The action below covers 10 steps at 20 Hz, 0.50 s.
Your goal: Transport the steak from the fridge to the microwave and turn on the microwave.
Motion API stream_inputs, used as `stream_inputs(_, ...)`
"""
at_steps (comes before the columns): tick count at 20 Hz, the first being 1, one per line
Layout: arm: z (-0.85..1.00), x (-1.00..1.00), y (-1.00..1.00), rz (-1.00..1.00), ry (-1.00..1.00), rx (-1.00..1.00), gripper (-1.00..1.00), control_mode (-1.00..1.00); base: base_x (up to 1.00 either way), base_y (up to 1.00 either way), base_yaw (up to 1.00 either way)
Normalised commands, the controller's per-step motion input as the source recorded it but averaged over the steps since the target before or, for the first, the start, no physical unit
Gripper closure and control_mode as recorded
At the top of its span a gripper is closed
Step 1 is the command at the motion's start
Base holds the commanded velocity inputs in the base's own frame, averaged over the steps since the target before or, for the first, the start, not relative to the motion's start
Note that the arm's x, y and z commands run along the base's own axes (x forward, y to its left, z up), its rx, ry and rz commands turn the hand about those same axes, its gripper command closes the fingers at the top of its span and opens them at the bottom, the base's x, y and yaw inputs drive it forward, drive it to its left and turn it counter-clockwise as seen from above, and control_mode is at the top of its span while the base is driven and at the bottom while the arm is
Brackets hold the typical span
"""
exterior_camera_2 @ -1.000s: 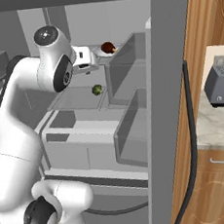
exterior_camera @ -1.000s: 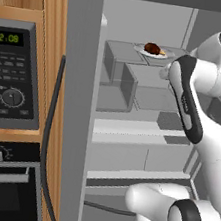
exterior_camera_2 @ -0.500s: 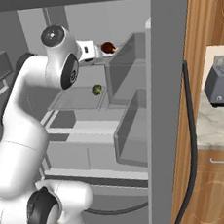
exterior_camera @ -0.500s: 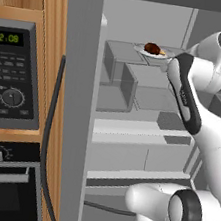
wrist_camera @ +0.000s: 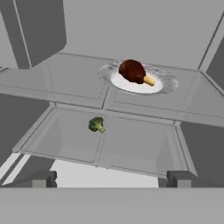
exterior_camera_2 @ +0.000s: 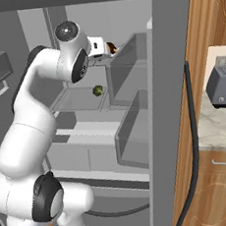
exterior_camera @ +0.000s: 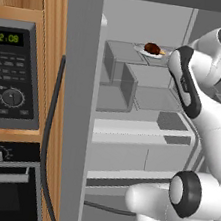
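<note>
I'm looking into the open fridge (exterior_camera: 131,121), pale grey inside, translucent shelves stepping down and box-like bins (exterior_camera: 120,66) on the left of the left base view. Wooden cabinetry frames it on both sides. To the left sits the microwave (exterior_camera: 9,74), green clock lit, round dial below the buttons, and under it the black oven (exterior_camera: 3,192). In the right base view there's a stone-look counter (exterior_camera_2: 218,128) with a toaster (exterior_camera_2: 223,86) on it, off to the right past the fridge wall.

The steak (wrist_camera: 132,71) is on the upper shelf (wrist_camera: 74,78), resting on its white plate (wrist_camera: 164,83). From the hand view its long axis runs from upper left to lower right, the dark rounded bulk at the left and the yellow bit poking out toward the lower right. In the left base view I see it up at the back of the shelf (exterior_camera: 151,48), just past the arm's wrist.

One shelf lower, a small green piece of broccoli (wrist_camera: 96,124) lies near the middle, well apart from the plate.

My gripper (wrist_camera: 109,179) is up at shelf height, facing in; its two tips stand far apart at the bottom corners of the hand view, jaws wide, nothing between them. The plate is ahead of them, not touched.
</note>
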Motion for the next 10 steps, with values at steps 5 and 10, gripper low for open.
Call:
stream_inputs(5,0.0,0.39,-0.02,0.0,0.0,0.07,-1.0,-1.0,0.0,0.0,0.0)
stream_inputs(10,0.0,0.54,-0.01,0.0,0.0,0.02,-1.0,-1.0,0.0,0.0,0.0)
